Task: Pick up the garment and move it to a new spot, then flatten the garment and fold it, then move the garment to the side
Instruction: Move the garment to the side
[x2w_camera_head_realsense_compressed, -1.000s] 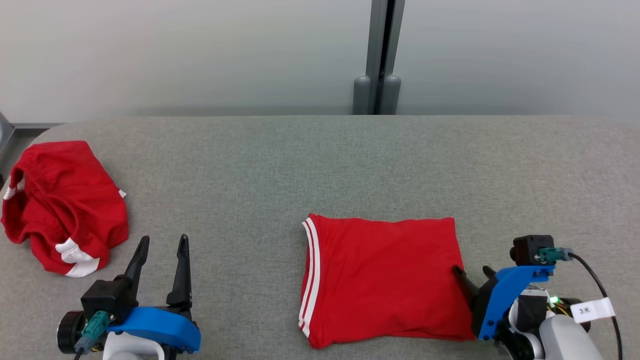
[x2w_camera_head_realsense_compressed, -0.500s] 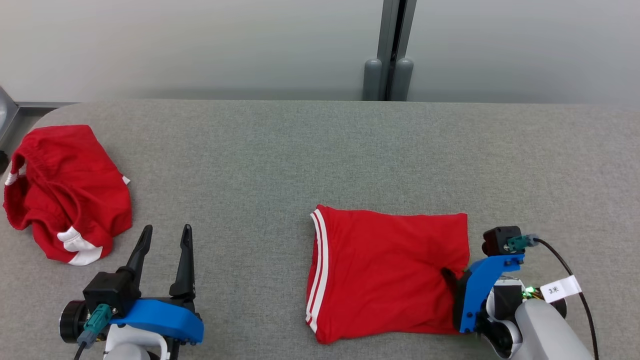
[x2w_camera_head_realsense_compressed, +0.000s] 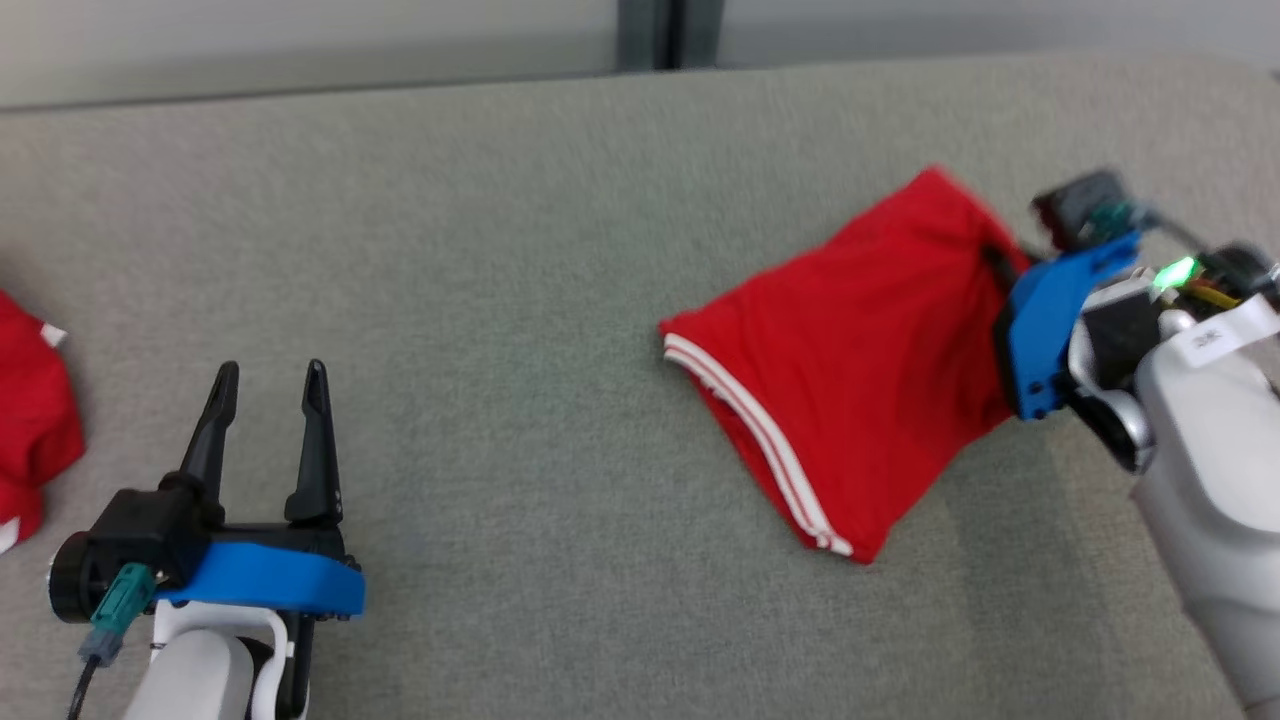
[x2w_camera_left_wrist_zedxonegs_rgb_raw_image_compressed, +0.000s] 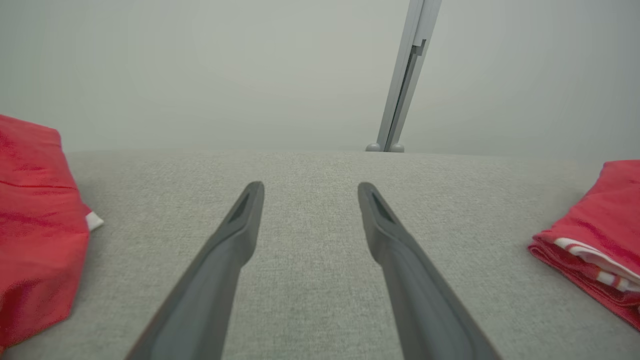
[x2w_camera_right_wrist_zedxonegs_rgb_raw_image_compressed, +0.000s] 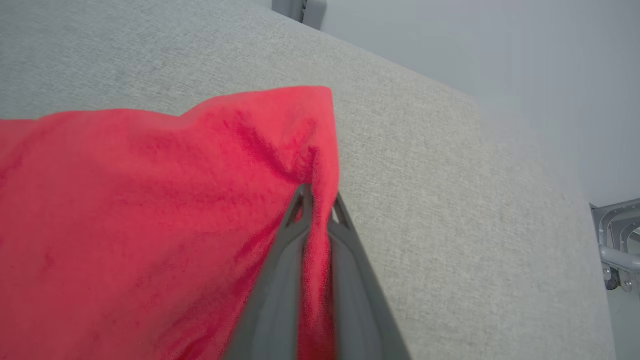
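The folded red garment (x2w_camera_head_realsense_compressed: 860, 340) with white stripes along one edge lies skewed on the grey table (x2w_camera_head_realsense_compressed: 500, 250), right of the middle. My right gripper (x2w_camera_head_realsense_compressed: 995, 262) is shut on its right-hand edge, and the cloth is bunched and drawn up around the fingers. In the right wrist view the red garment (x2w_camera_right_wrist_zedxonegs_rgb_raw_image_compressed: 150, 200) is pinched between the closed fingers of the right gripper (x2w_camera_right_wrist_zedxonegs_rgb_raw_image_compressed: 317, 192). My left gripper (x2w_camera_head_realsense_compressed: 270, 372) stands open at the lower left, with nothing between its fingers. The left wrist view shows the left gripper (x2w_camera_left_wrist_zedxonegs_rgb_raw_image_compressed: 306, 187) over bare table, and the garment (x2w_camera_left_wrist_zedxonegs_rgb_raw_image_compressed: 595, 235) is at its far right.
A second, crumpled red garment (x2w_camera_head_realsense_compressed: 30, 430) lies at the table's left edge and also appears as a red heap (x2w_camera_left_wrist_zedxonegs_rgb_raw_image_compressed: 35, 225) in the left wrist view. A grey post (x2w_camera_head_realsense_compressed: 655, 30) stands at the wall behind. A metal frame (x2w_camera_right_wrist_zedxonegs_rgb_raw_image_compressed: 617, 240) sits beyond the table's right end.
My right gripper has shut on the garment's right edge and dragged it toward the far right, turning it askew. The head camera has shifted. The left gripper stays open.
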